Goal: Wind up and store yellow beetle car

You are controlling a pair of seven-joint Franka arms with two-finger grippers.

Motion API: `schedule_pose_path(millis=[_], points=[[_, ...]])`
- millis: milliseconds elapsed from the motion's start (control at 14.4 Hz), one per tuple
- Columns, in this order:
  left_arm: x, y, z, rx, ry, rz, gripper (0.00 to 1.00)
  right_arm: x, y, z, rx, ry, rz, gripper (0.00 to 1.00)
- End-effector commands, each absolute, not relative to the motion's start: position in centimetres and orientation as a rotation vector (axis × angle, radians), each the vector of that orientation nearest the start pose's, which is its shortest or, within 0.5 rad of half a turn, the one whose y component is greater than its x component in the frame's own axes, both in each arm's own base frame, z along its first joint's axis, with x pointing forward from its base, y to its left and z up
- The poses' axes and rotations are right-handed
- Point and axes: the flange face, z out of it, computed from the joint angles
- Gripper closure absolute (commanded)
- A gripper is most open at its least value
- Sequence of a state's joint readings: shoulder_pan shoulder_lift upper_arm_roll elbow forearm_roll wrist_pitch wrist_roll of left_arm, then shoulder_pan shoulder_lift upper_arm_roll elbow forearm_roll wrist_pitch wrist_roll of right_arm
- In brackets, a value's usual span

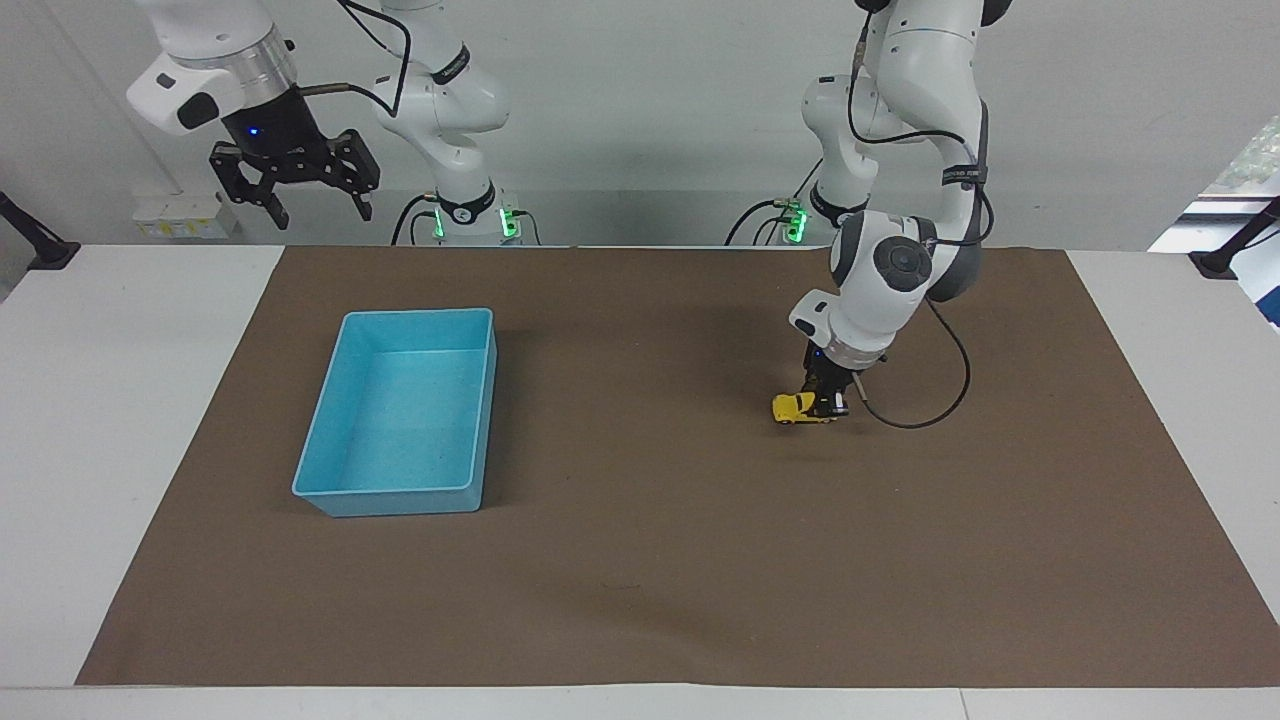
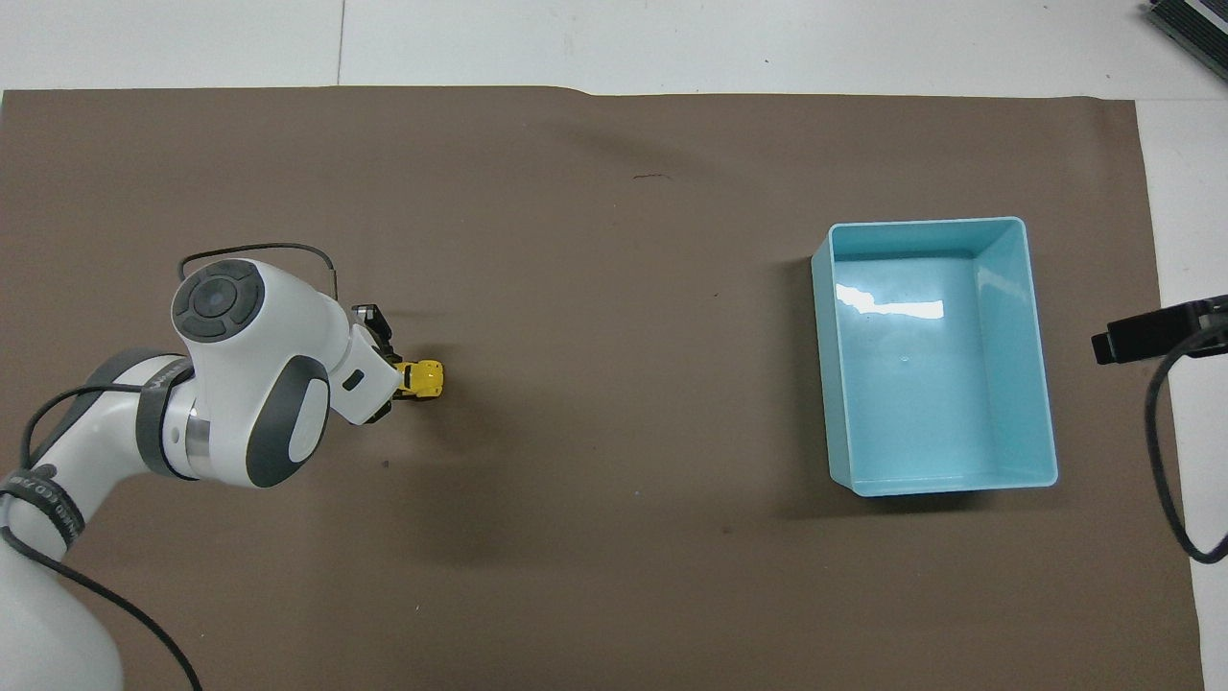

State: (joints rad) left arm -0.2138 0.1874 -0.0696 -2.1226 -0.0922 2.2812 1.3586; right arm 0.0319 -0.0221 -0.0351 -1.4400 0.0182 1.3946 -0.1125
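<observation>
Your yellow beetle car [image 1: 797, 408] is tiny and rounded with dark windows, sitting on the brown mat [image 1: 640, 560] toward the left arm's end of the tabletop [image 1: 120, 400]. From the car, the light blue bin [image 1: 330, 440] lies at about nine o'clock in the facing view, well apart, with bare mat between. Your left gripper [image 1: 826, 404] has its fingers clamped on the car's rear. Your right gripper [image 1: 312, 205] waits high, fingers spread apart, holding nothing.

Yellow beetle car [image 1: 797, 408] [image 2: 423, 378]: tiny, rounded, wheels down on brown mat [image 1: 650, 560] (toward left arm's end).
</observation>
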Motion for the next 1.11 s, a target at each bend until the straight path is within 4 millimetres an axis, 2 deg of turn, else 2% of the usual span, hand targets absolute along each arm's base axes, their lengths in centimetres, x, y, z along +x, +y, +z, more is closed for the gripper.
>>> schedule_pose_path(millis=[0,70,139,209,418,627,766,975,1044], points=[[54.9,-13.5,29.2,-2.226,2.316,-0.015,1.00,52.2,0.0,68.2,-3.098,-0.203,0.008,0.00],[55.2,-13.0,29.8,-2.243,2.294,-0.025,0.77,52.2,0.0,68.2,-3.098,-0.203,0.008,0.00],[55.0,-13.2,30.6,-2.251,2.311,0.015,0.05,52.2,0.0,68.2,-3.098,-0.206,0.008,0.00],[55.0,-13.8,32.5,-2.241,2.345,0.053,0.00,52.2,0.0,68.2,-3.098,-0.203,0.008,0.00],[56.2,-14.4,38.4,-2.246,2.355,0.070,0.00,52.3,0.0,68.2,-3.098,-0.206,0.001,0.00],[56.6,-13.5,41.5,-2.321,2.235,-0.002,0.00,52.3,0.0,68.3,-3.098,-0.205,-0.004,0.00],[56.8,-12.2,43.2,-2.506,1.994,-0.043,0.00,52.3,0.1,68.3,-3.098,-0.215,-0.004,0.00],[57.5,-9.5,46.1,-2.819,1.490,-0.098,0.00,52.2,1.1,68.2,-3.093,-0.255,-0.001,0.00],[57.7,-8.9,46.7,-2.891,1.349,-0.102,0.00,52.2,1.4,68.2,-3.087,-0.326,0.000,0.00]])
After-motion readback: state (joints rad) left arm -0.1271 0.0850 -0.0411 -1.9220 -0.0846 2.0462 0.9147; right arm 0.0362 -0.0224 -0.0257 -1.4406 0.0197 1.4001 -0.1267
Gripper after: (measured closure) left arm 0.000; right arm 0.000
